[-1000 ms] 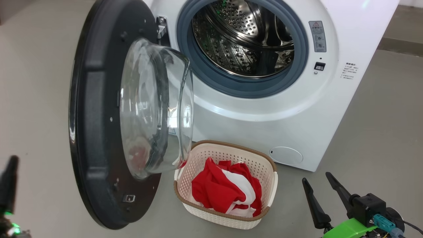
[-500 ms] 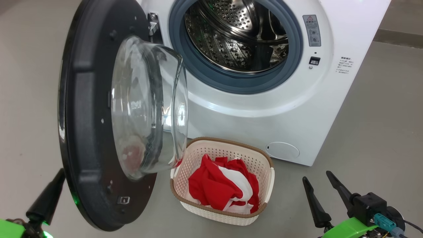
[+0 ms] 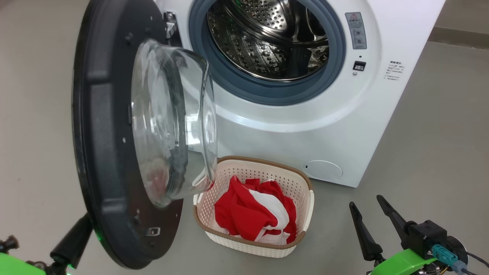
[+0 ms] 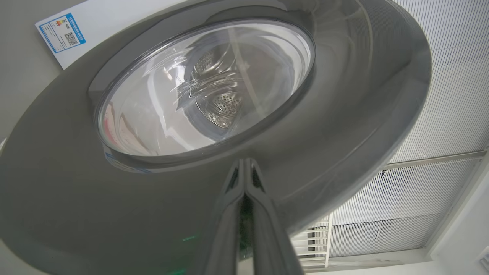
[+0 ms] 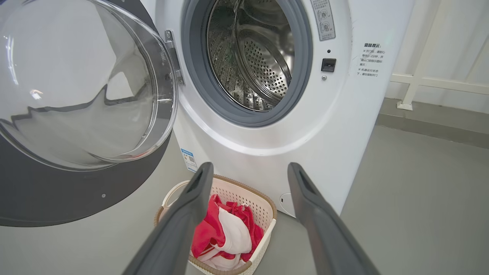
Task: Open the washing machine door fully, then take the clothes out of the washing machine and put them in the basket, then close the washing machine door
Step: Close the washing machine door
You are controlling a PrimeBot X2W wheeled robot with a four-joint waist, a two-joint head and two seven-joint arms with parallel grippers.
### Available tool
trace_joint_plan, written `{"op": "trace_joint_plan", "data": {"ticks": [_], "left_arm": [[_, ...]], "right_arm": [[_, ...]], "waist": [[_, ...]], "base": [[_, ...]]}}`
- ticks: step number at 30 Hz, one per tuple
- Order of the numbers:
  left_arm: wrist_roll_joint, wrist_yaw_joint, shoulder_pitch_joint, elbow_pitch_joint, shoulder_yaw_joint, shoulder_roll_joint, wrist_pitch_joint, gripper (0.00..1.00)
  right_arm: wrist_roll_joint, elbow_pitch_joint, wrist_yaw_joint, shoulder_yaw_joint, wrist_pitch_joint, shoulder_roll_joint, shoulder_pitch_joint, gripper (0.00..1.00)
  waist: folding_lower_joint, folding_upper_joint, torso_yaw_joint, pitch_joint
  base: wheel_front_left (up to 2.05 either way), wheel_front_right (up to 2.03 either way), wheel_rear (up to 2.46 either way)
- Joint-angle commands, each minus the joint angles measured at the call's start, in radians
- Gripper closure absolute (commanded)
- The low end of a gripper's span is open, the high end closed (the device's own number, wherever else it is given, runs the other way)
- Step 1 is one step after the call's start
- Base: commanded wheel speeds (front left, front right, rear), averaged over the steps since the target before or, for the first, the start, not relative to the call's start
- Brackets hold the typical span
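**A:** So, what is the left gripper (image 4: pixel 243 162) doing?

**B:** Its fingers are pressed together, holding nothing. It sits low behind the outer face of the washing machine door (image 3: pixel 103 152), close to the black rim. I can't tell if it is touching.

**A:** And the right gripper (image 3: pixel 365 202)?

**B:** Spread wide and empty, low and to the right of the basket (image 3: pixel 263 161).

**A:** Where's the load?

**B:** The clothes (image 3: pixel 248 214) lie bunched in the basket, on the floor against the washing machine (image 3: pixel 344 126). The drum (image 3: pixel 267 42) looks empty, so I'd say shutting the door is the step in hand.

**A:** How to do it well?

**B:** Push with the closed fingers on the black rim, far from the hinge (image 3: pixel 170 26), not on the glass bowl (image 3: pixel 172 122). Follow the door's arc so the tips don't slide off. The bowl hangs just over the basket's near corner, so watch that pass. Keep the right arm out of the swing, and press until the latch catches.
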Motion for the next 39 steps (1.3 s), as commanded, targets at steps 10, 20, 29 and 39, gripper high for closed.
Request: {"op": "trace_joint_plan", "data": {"ticks": [10, 20, 29, 39], "left_arm": [[-0.038, -0.016, 0.028, -0.111, -0.043, -0.019, 0.083, 1.0], [-0.061, -0.029, 0.02, -0.131, -0.08, -0.037, 0.114, 1.0], [-0.063, -0.036, -0.019, -0.13, -0.096, -0.039, 0.124, 1.0], [-0.053, -0.04, -0.109, -0.077, -0.104, -0.025, 0.127, 1.0]], "right_arm": [[0.002, -0.031, 0.005, 0.021, -0.009, -0.01, -0.065, 0.0], [-0.001, -0.034, 0.005, 0.016, -0.011, -0.01, -0.083, 0.0], [0.01, -0.028, 0.005, 0.015, -0.023, -0.01, -0.105, 0.0], [0.021, -0.01, 0.005, 0.018, -0.041, -0.01, -0.134, 0.0]], "waist": [[0.0, 0.0, -0.078, 0.027], [0.0, 0.0, -0.197, 0.061], [0.0, 0.0, -0.317, 0.104], [0.0, 0.0, -0.411, 0.141]], "base": [[0.0, 0.0, 0.0], [0.0, 0.0, 0.0], [0.0, 0.0, 0.0], [0.0, 0.0, 0.0]]}}
